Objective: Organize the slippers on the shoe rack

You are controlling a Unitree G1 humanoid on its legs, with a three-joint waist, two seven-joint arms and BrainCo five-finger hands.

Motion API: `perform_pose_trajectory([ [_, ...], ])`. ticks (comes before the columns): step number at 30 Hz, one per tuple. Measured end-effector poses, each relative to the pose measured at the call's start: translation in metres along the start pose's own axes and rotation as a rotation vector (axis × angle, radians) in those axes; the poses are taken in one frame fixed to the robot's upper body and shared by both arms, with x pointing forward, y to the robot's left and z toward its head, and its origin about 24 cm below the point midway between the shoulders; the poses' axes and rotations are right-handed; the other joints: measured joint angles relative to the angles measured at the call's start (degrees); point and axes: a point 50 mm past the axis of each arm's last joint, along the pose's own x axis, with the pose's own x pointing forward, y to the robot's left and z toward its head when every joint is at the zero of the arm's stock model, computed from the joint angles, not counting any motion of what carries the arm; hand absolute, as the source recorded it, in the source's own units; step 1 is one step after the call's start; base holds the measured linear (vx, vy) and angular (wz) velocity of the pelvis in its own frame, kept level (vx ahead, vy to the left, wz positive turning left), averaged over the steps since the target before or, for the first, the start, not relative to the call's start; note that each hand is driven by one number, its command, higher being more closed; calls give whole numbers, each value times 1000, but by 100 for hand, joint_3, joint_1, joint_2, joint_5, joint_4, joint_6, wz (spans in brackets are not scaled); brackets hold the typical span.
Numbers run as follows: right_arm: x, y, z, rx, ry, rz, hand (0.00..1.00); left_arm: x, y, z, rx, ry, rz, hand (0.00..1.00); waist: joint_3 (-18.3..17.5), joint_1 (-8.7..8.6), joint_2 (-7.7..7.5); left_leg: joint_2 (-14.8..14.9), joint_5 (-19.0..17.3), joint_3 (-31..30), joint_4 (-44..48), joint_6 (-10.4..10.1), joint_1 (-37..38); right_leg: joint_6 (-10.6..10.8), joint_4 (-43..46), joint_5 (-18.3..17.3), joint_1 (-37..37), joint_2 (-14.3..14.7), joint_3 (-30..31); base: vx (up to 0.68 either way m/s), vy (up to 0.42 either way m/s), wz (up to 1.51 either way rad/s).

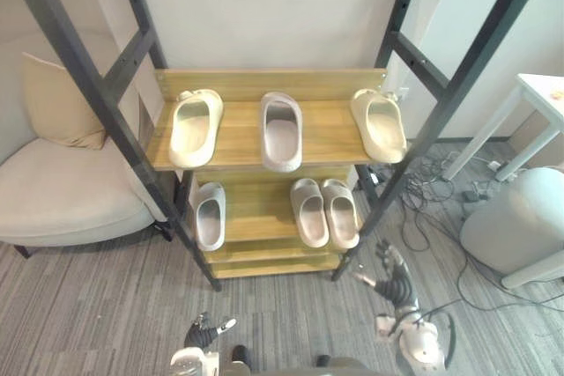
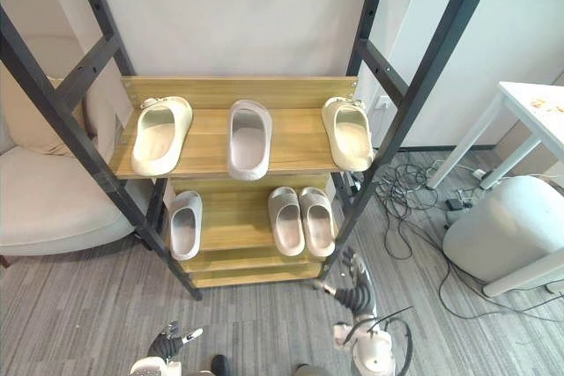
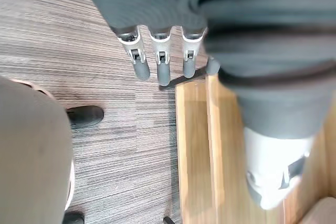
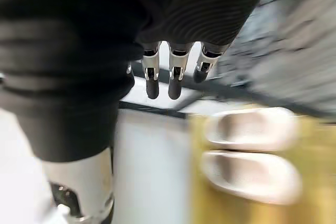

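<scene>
A wooden shoe rack (image 1: 238, 143) in a black frame holds several pale slippers. On the upper shelf lie a cream slipper (image 1: 195, 126) at the left, a grey one (image 1: 281, 130) in the middle and a cream one (image 1: 380, 124) at the right. The lower shelf carries a single grey slipper (image 1: 210, 216) at the left and a pair (image 1: 324, 211) side by side at the right. My right hand (image 1: 394, 281) hangs open below the rack's right front post, holding nothing. My left hand (image 1: 206, 333) is low over the carpet with relaxed fingers, empty.
A beige armchair (image 1: 62, 182) with a cushion stands left of the rack. A white table (image 1: 538, 99), a white rounded stool (image 1: 520, 217) and loose cables (image 1: 432, 195) lie to the right. Grey carpet (image 1: 97, 305) stretches in front of the rack.
</scene>
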Motion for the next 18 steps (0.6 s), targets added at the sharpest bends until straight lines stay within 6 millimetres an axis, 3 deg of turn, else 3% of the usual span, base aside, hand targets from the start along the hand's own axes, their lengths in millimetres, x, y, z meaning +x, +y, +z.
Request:
perform_pose_trajectory([
  [6, 44, 9, 71, -19, -355, 16, 0, -1, -3, -1, 2, -8, -20, 0, -13, 65, 90, -28, -22, -66, 4, 18, 175, 21, -197, 116, 272, 9, -9, 20, 6, 0],
  [12, 75, 29, 127, -17, -584, 45, 0, 1, -5, 6, -9, -40, -32, 0, 36, 336, 82, -51, -21, -297, 3, 18, 152, 26, -304, 111, 413, -1, -235, 7, -6, 17],
  [18, 116, 46, 127, -50, -500, 51, 0, 2, -7, 16, -43, -81, -26, 0, 197, 579, 43, -90, -13, -501, 1, 28, 95, 59, -310, 55, 476, -36, -442, 1, -15, 18],
])
